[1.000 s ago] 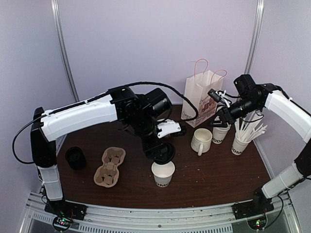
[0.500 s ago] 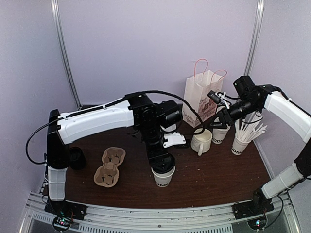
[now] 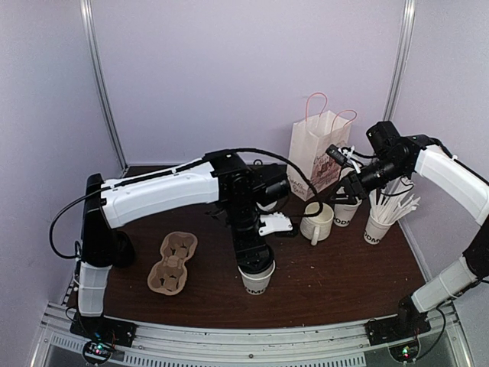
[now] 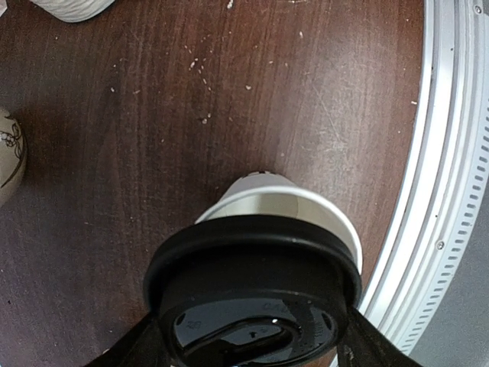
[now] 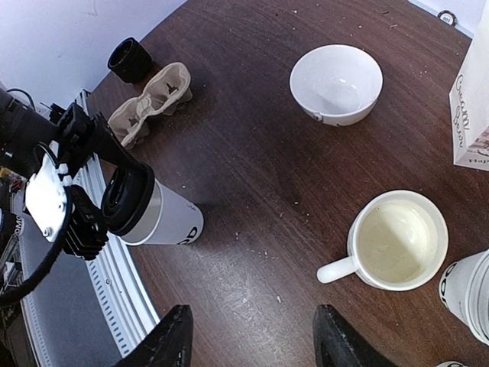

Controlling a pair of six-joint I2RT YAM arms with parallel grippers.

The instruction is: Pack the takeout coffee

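Left gripper [image 4: 244, 348] clamps lid [image 4: 252, 290] onto cup [image 4: 283, 202].
The cup stands upright directly beneath it; carrier [image 3: 172, 264] lies to its left. Right gripper [image 5: 252, 336] hangs open and empty, well apart.

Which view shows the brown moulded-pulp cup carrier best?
Top external: the brown moulded-pulp cup carrier lies whole and unobstructed, seen from above, its pockets empty. The right wrist view shows it small and oblique at the far corner. The left wrist view misses it.
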